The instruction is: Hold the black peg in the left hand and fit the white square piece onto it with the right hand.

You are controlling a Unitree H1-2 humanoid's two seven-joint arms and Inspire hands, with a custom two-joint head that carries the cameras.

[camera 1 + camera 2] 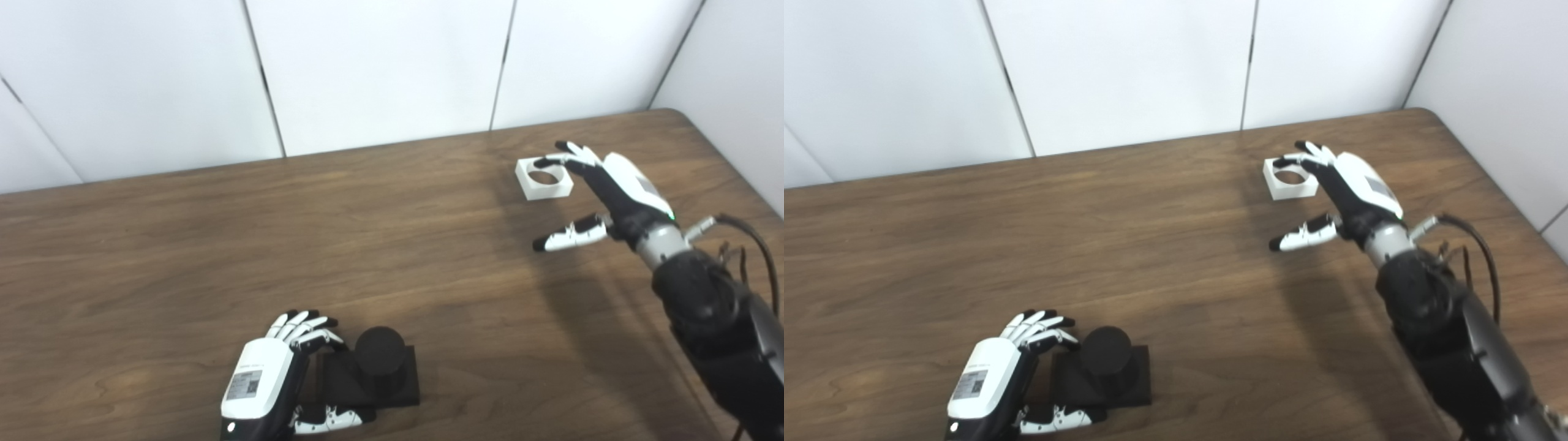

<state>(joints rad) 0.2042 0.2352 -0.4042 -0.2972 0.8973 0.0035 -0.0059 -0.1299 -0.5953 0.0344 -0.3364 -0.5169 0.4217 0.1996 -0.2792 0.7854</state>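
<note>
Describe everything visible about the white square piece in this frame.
The white square piece is a flat block, plastic-looking, with a large round hole through its middle showing the brown wooden table beneath. It lies flat near the far right of the table. The right hand reaches over it, fingertips at its near rim; contact is unclear.

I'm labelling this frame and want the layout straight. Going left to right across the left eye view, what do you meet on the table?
Left hand → black peg on its square base → white square piece → right hand.
</note>
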